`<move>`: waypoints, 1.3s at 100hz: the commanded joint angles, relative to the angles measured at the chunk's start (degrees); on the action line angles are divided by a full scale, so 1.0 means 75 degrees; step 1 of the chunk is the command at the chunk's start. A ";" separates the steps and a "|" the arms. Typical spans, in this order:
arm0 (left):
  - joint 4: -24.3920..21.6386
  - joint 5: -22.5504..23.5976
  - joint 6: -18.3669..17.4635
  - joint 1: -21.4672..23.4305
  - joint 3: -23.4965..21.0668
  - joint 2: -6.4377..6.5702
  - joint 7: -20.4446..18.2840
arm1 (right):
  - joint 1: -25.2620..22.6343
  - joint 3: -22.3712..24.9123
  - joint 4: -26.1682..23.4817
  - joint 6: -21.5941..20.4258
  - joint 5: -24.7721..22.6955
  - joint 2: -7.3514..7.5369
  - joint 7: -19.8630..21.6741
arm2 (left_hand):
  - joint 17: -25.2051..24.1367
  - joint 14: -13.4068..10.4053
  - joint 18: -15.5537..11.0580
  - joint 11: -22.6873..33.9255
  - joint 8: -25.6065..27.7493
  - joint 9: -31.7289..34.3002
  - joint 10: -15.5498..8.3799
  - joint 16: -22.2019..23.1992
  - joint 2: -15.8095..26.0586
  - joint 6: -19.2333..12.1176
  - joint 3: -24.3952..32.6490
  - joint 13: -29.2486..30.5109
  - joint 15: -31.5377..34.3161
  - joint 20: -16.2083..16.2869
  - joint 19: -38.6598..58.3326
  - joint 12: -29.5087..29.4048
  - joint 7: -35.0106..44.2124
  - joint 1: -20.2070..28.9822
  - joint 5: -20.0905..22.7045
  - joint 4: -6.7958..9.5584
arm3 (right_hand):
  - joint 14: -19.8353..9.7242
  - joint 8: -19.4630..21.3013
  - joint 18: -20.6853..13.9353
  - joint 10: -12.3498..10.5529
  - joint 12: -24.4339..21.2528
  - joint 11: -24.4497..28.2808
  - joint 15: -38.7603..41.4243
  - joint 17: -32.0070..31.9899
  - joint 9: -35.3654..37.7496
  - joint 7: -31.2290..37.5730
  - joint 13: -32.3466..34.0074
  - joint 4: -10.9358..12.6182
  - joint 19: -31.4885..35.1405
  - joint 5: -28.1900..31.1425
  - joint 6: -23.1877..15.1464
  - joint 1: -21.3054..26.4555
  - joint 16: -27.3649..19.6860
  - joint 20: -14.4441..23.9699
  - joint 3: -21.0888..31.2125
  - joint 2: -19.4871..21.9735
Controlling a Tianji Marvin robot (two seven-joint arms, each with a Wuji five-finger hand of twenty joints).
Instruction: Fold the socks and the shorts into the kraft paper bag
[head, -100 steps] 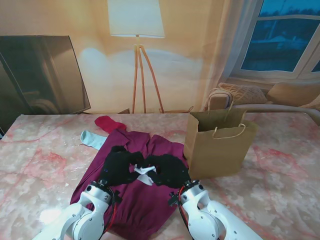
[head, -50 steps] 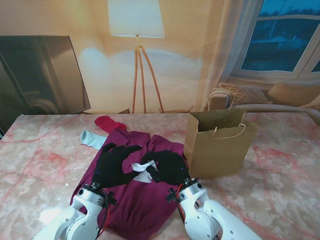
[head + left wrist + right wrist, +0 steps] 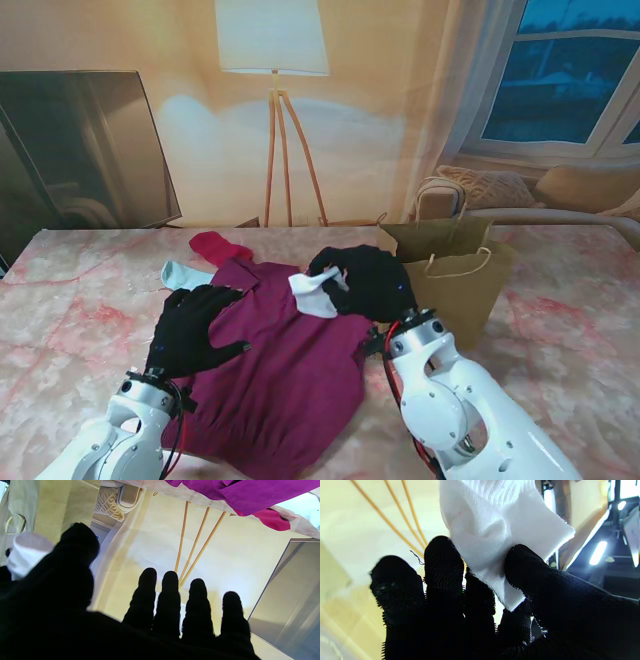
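Observation:
My right hand point(image 3: 368, 282) is raised just left of the kraft paper bag point(image 3: 458, 286) and is shut on a folded white sock point(image 3: 312, 293); the right wrist view shows the sock point(image 3: 495, 532) pinched between thumb and fingers. My left hand point(image 3: 190, 328) hovers open over the left edge of the maroon shorts point(image 3: 285, 370), fingers spread, holding nothing. The shorts lie flat on the table. A pale blue sock point(image 3: 180, 273) and a red sock point(image 3: 220, 245) lie beyond the shorts' far left corner. In the left wrist view the shorts point(image 3: 240, 492) and the red sock point(image 3: 271, 520) show past my fingers point(image 3: 170, 597).
The bag stands upright and open, with rope handles point(image 3: 462, 262), on the pink marbled table point(image 3: 70, 310). Behind the table are a floor lamp point(image 3: 275, 120), a dark screen point(image 3: 80, 150) and a sofa point(image 3: 520, 190).
My right hand has lifted the white sock off the shorts and carried it up and right toward the bag. My left hand has let go and moved left, opening.

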 commanded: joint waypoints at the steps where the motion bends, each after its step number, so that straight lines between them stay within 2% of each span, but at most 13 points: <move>1: -0.0025 -0.0027 0.0040 0.0070 -0.0034 0.0046 -0.0033 | 0.0204 0.0246 -0.0318 0.0121 -0.0010 0.0099 0.0015 | -0.0117 -0.0229 -0.0054 -0.0191 -0.0020 -0.0221 0.0152 -0.0100 0.0183 0.0005 -0.0173 -0.0219 -0.0110 -0.0075 -0.0145 -0.0094 -0.0184 -0.0150 0.0084 0.0349 | 0.0230 0.0545 -0.0045 -0.0182 0.0187 0.0116 0.0023 0.0101 0.0190 0.0647 0.0227 -0.0057 0.0345 0.0906 -0.1126 0.0245 0.0212 0.0326 0.0383 0.0388; 22: 0.0004 -0.0067 0.0052 0.0072 -0.0072 0.0045 -0.0073 | 0.0575 0.1083 -0.0597 0.0351 -0.0090 0.0159 0.0439 | -0.0122 -0.0242 -0.0043 -0.0199 -0.0004 -0.0200 0.0142 -0.0136 0.0268 -0.0031 -0.0265 -0.0230 -0.0113 -0.0097 -0.0222 -0.0106 -0.0188 -0.0126 0.0112 0.0378 | 0.0228 0.0548 -0.0056 -0.0199 0.0201 0.0067 -0.0024 0.0085 0.0204 0.0622 0.0234 -0.0053 0.0314 0.0882 -0.1142 0.0244 0.0242 0.0379 0.0375 0.0385; 52: -0.0022 -0.0070 0.0137 0.0100 -0.0137 0.0041 -0.0086 | 0.1120 0.1872 -0.0329 0.0548 -0.0044 0.0243 0.1005 | -0.0158 -0.0269 -0.0033 -0.0205 0.0016 -0.0200 0.0124 -0.0166 0.0339 -0.0057 -0.0337 -0.0256 -0.0121 -0.0112 -0.0323 -0.0113 -0.0181 -0.0098 0.0140 0.0410 | 0.0245 0.0555 -0.0079 -0.0206 0.0240 0.0025 -0.0071 0.0049 0.0211 0.0625 0.0235 -0.0048 0.0268 0.0900 -0.1130 0.0246 0.0287 0.0452 0.0348 0.0405; 72: -0.0085 -0.0071 0.0169 0.0159 -0.0229 0.0044 -0.0141 | 0.1333 0.2212 0.0061 0.0481 0.0006 0.0353 0.1627 | -0.0149 -0.0252 -0.0064 -0.0215 0.0019 -0.0205 0.0127 -0.0182 0.0490 -0.0043 -0.0408 -0.0275 -0.0129 -0.0112 -0.0380 -0.0119 -0.0194 -0.0108 0.0126 0.0432 | 0.0275 0.0517 -0.0067 -0.0181 0.0251 -0.0005 -0.0078 0.0023 0.0231 0.0609 0.0236 -0.0042 0.0252 0.0912 -0.1124 0.0251 0.0317 0.0496 0.0330 0.0392; 87: -0.0111 -0.0042 0.0180 0.0186 -0.0269 0.0050 -0.0164 | 0.1328 0.2437 0.0188 0.0372 0.0066 0.0449 0.2168 | -0.0104 -0.0235 -0.0151 -0.0217 0.0024 -0.0195 0.0129 -0.0183 0.0536 -0.0034 -0.0533 -0.0248 -0.0110 0.0099 -0.0167 -0.0120 -0.0207 -0.0065 0.0141 0.0470 | 0.0295 0.0456 -0.0004 -0.0181 0.0258 -0.0033 -0.0057 -0.0031 0.0241 0.0596 0.0204 -0.0041 0.0282 0.0907 -0.1106 0.0253 0.0360 0.0567 0.0306 0.0404; 118: -0.0143 -0.0023 0.0192 0.0243 -0.0330 0.0060 -0.0228 | 0.1400 0.2597 0.0576 0.0232 -0.0105 0.0632 0.3084 | -0.0180 -0.0243 -0.0108 -0.0217 0.0032 -0.0178 0.0116 -0.0189 0.0611 -0.0039 -0.0563 -0.0236 -0.0109 0.0114 -0.0233 -0.0124 -0.0205 -0.0062 0.0148 0.0490 | 0.0307 0.0357 -0.0015 -0.0217 0.0306 -0.0085 -0.0132 -0.0207 0.0195 0.0576 0.0101 -0.0023 0.0226 0.0820 -0.1105 0.0300 0.0391 0.0666 0.0169 0.0493; 124: -0.0159 -0.0009 0.0210 0.0256 -0.0340 0.0065 -0.0252 | 0.1436 0.2592 0.0617 0.0283 -0.0107 0.0666 0.3306 | -0.0174 -0.0249 -0.0100 -0.0219 0.0031 -0.0176 0.0133 -0.0191 0.0642 -0.0031 -0.0580 -0.0233 -0.0109 0.0119 -0.0239 -0.0125 -0.0210 -0.0068 0.0143 0.0495 | 0.0351 0.0217 0.0023 -0.0213 0.0316 -0.0142 -0.0219 -0.0342 0.0151 0.0554 -0.0014 -0.0002 0.0176 0.0733 -0.1040 0.0356 0.0402 0.0741 0.0054 0.0535; 130: -0.0175 -0.0003 0.0224 0.0265 -0.0350 0.0071 -0.0294 | 0.1458 0.2595 0.0648 0.0320 -0.0131 0.0691 0.3451 | -0.0170 -0.0243 -0.0096 -0.0221 0.0032 -0.0176 0.0126 -0.0193 0.0651 -0.0037 -0.0597 -0.0237 -0.0112 0.0125 -0.0243 -0.0126 -0.0213 -0.0064 0.0145 0.0500 | 0.0389 -0.0668 -0.0040 -0.0252 0.0168 -0.0236 -0.0502 -0.0435 0.0095 0.0708 -0.0095 -0.0031 0.0029 0.0396 -0.0806 0.0235 0.0310 0.0861 0.0000 0.0555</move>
